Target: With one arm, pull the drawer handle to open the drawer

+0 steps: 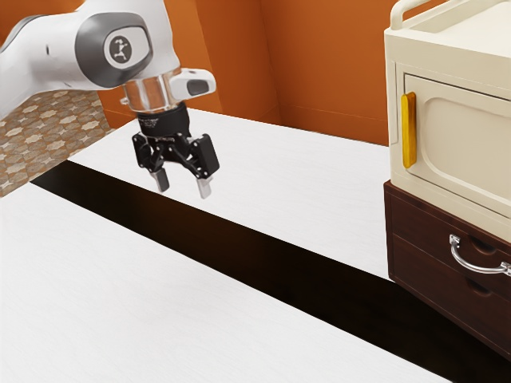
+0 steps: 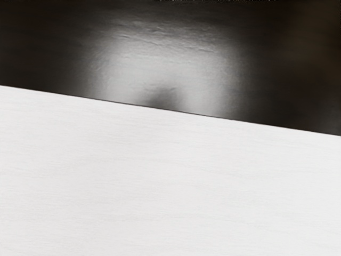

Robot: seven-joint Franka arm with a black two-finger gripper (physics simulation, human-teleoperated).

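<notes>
wide jaws, well apart from drawer handle (image 1: 477,267)

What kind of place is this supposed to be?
Probably a room in a home, perhaps a kitchen, though it's simulated: orange walls, a patterned floor and dark wooden drawers with a curved metal handle suggest it.

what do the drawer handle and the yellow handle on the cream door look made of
Drawer handle: likely polished metal, silvery with bright highlights. Yellow handle: smooth and glossy, perhaps plastic or painted metal; the sheen alone doesn't settle it.
</notes>
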